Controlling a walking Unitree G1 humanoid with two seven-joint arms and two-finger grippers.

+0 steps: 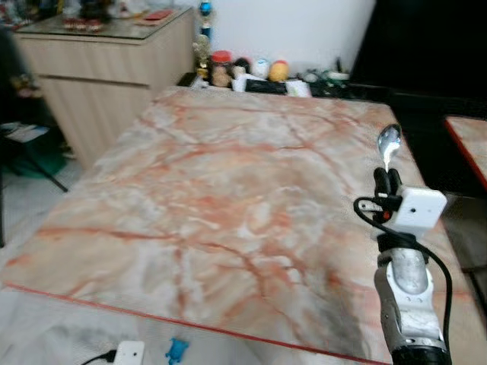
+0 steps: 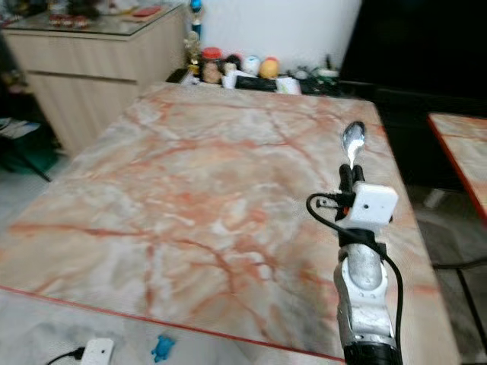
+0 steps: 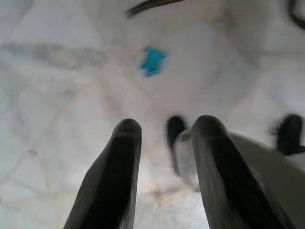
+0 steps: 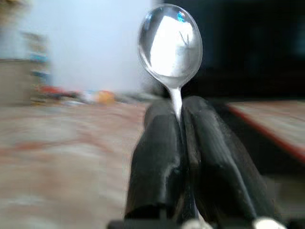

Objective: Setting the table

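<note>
- the marbled pink surface (image 1: 213,213) spreads wide ahead, its near edge trimmed in red and running across the lower part of the head views; its right edge lies just beyond the right arm.
- a second surface with a red rim (image 2: 456,152) stands to the right, apart from the first, with a dark gap of floor between them.
- along the far edge of the main surface sits a row of small clutter (image 1: 251,74), jars and round coloured items, against the white wall; the rest of the top is open.
- a pale wooden cabinet (image 1: 106,68) stands at the far left, off the surface's left corner.
- below the near edge show the left gripper's white wrist camera box, held above the floor, and a small blue toy (image 1: 176,350) on the floor; the toy also shows in the left wrist view.
- the spoon (image 1: 389,144) stands upright in the right gripper (image 1: 386,180), its handle pinched between the two black fingers (image 4: 162,157) and its bowl rising clear above their tips.
- the right jaws are clenched on the spoon handle, held above the right side of the surface, near its right edge.
- the right arm reaches forward and up from the lower right, silver forearm raised, white wrist camera box just below the fingers.
- the left gripper (image 3: 164,138) hangs over the pale tiled floor, jaws released with a gap between them.
</note>
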